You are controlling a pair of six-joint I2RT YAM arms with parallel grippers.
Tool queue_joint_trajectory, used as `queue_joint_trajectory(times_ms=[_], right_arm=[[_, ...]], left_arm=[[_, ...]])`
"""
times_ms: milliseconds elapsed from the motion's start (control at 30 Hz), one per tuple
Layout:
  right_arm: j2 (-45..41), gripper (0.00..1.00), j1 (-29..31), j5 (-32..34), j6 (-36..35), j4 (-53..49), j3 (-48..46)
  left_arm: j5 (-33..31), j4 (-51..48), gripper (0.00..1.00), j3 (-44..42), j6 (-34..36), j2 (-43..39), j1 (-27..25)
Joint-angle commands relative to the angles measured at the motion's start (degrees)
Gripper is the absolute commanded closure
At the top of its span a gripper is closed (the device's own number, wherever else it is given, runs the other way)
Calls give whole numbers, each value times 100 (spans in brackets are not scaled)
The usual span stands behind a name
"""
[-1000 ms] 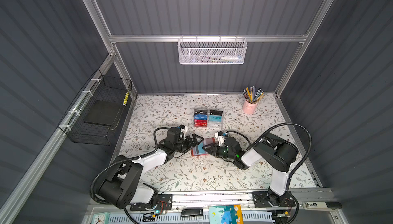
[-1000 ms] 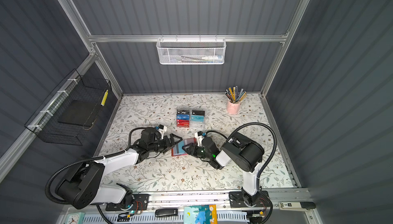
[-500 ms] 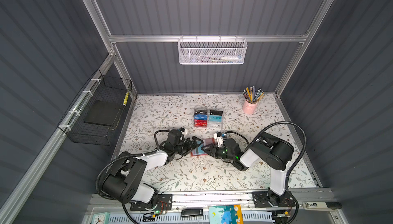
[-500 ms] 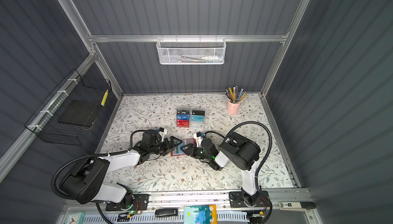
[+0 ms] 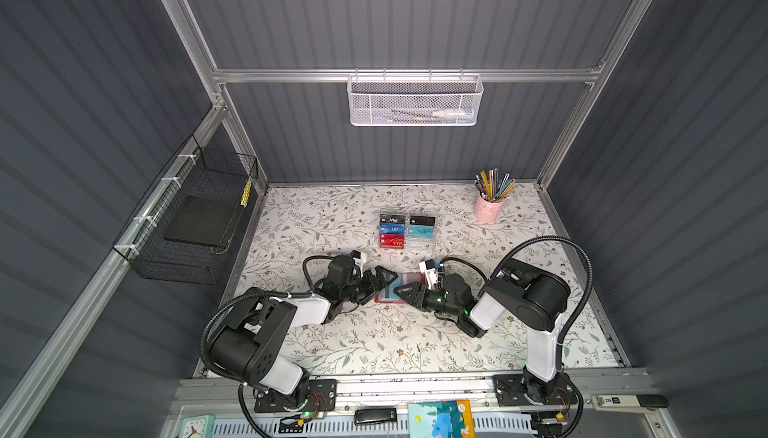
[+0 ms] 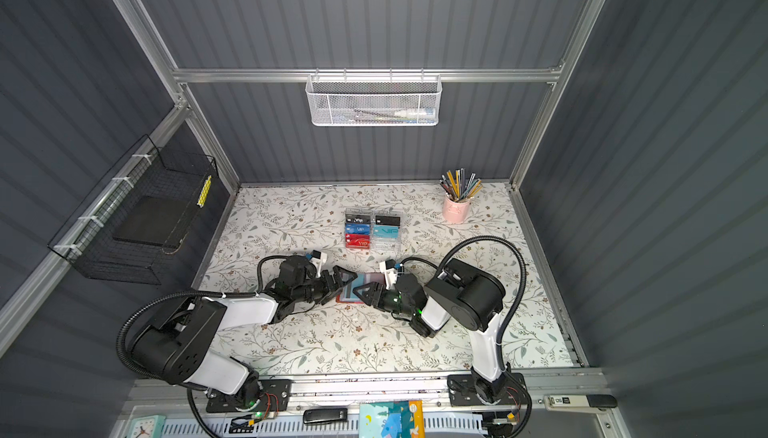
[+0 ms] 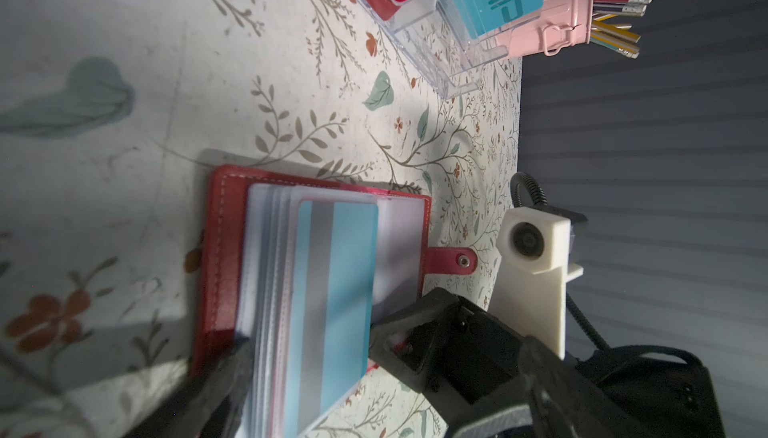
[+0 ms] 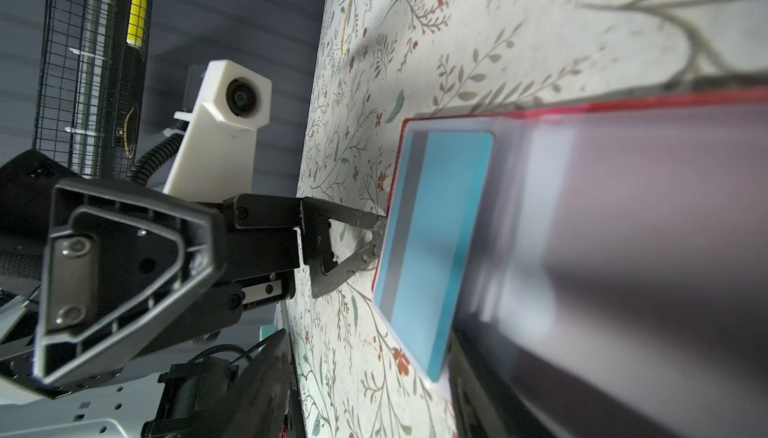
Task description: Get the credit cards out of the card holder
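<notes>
The red card holder (image 5: 410, 279) (image 6: 375, 279) (image 7: 219, 249) lies open on the table between both arms, strap tab (image 7: 451, 260) toward the right arm. A light-blue credit card (image 7: 334, 290) (image 8: 432, 228) with a grey stripe sits in its top clear sleeve. My left gripper (image 5: 388, 280) (image 6: 348, 280) (image 7: 374, 419) is open wide at the holder's left edge, one finger (image 8: 353, 240) touching the sleeve's edge. Facing it, my right gripper (image 5: 401, 291) (image 6: 360, 290) (image 8: 374, 407) is open over the holder's right half, its fingers low by the sleeves. Further cards are hidden.
A clear tiered rack (image 5: 407, 230) (image 7: 436, 41) with black, blue, red and teal VIP cards stands just behind the holder. Further back right is a pink pencil cup (image 5: 487, 209). A black wire basket (image 5: 195, 215) hangs on the left wall, a white mesh basket (image 5: 415, 101) on the back rail.
My right gripper's jaws have spread a little wider. The left arm's elbow has shifted slightly; both grippers stay at the card holder.
</notes>
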Motion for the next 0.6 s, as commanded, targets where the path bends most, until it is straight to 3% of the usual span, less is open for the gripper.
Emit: queue_joint_trajectory(times_ms=[0,567], right_arm=[[76,39,40,-41,-46,197,-27],[397,43,40,29,173,835,8]], left_arm=[[77,43,0,-138,-130,150,-5],[125,534,0,-293,-424,399,-6]])
